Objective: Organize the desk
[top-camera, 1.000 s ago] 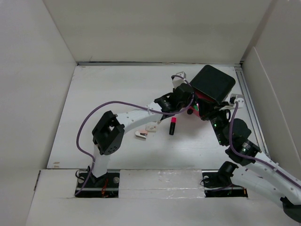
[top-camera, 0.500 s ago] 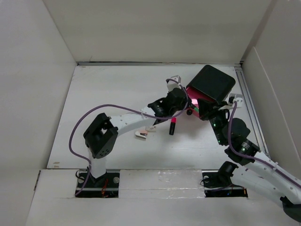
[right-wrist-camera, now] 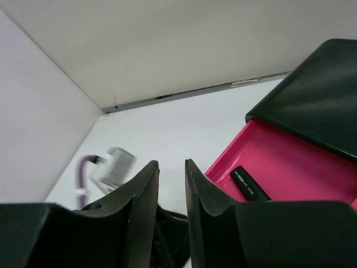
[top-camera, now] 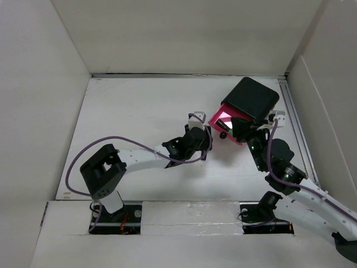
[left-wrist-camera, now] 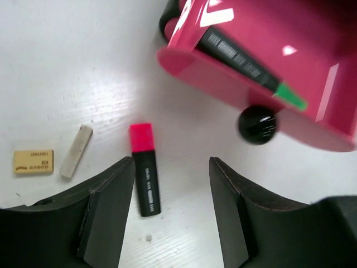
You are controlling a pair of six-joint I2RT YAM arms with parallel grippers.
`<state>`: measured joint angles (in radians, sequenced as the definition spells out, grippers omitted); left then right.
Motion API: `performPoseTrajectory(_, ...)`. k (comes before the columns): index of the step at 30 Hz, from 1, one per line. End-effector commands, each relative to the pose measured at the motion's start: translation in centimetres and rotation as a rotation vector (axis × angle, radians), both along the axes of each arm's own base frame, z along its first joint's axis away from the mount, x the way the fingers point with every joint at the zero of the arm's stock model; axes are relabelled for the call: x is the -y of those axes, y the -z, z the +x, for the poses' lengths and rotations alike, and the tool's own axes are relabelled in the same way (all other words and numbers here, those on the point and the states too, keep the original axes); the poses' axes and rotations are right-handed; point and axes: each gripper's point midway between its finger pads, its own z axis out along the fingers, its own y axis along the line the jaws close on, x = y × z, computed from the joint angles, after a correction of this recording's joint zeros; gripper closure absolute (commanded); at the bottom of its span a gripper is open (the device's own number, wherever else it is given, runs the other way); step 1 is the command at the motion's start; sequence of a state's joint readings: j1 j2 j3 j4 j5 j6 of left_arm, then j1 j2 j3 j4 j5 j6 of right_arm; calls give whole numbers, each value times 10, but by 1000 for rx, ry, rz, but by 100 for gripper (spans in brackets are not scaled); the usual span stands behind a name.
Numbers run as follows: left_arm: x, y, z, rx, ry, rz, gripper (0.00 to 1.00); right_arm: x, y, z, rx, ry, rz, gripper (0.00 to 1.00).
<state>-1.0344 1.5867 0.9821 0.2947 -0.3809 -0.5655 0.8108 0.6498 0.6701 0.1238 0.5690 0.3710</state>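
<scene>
The white counter (top-camera: 134,111) fills the floor of the white-walled enclosure, and all the things are gathered in its right half, from the centre out to about 2 o'clock. In the left wrist view, a tan eraser (left-wrist-camera: 33,161) is seen at 9 o'clock, with small dark print on it that is too fine to be read. Just beside it, toward 3 o'clock, a white stick (left-wrist-camera: 76,152) lies at a tilt. Next a black highlighter (left-wrist-camera: 145,177) is found flat on the counter, its pink cap pointed to 12 o'clock. White lettering runs along its barrel but cannot be made out. The left pincer (left-wrist-camera: 171,167) is held open with nothing gripped, and the highlighter is seen close by its left finger. At 1 o'clock of this pincer a pink drawer (left-wrist-camera: 312,84) stands pulled out, a round black knob (left-wrist-camera: 257,124) on its front. A dark marker (left-wrist-camera: 245,61) with a green end lies inside, its white lettering blurred. Further right, the right pincer (right-wrist-camera: 171,167) is parted by a narrow gap and nothing is held in it. The black box (right-wrist-camera: 318,95) is seen at its 2 o'clock.
</scene>
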Motion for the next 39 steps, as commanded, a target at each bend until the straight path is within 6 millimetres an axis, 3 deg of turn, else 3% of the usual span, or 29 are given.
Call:
performPoseTrajectory(1,6,43,-4,-62,40,84,49,3,-16,-1,45,0,42,68)
performPoseTrajectory(8,17,70,-2,-92,68,131,48,-3,-15,1,44,-16,27,65)
performPoseTrajectory(15,11,114,-8,-152,40,254,51,-3,-16,0,46,-20,30,65)
performPoseTrajectory(20,14,133,-6,-161,7,332,61,-3,-17,-1,51,-26,31,65)
performPoseTrajectory(23,6,138,-4,-163,-28,360,81,-2,-17,-1,50,-21,32,65)
performPoseTrajectory(25,-2,137,-8,-159,-54,375,96,0,-17,-2,53,-15,33,65)
performPoseTrajectory(26,-7,137,-8,-160,-67,384,99,1,-18,-2,55,-10,34,65)
performPoseTrajectory(30,-26,123,-21,-131,-108,402,100,2,-17,-2,53,-6,34,65)
performPoseTrajectory(39,-59,60,-41,-100,-161,214,100,0,-15,1,46,0,29,65)
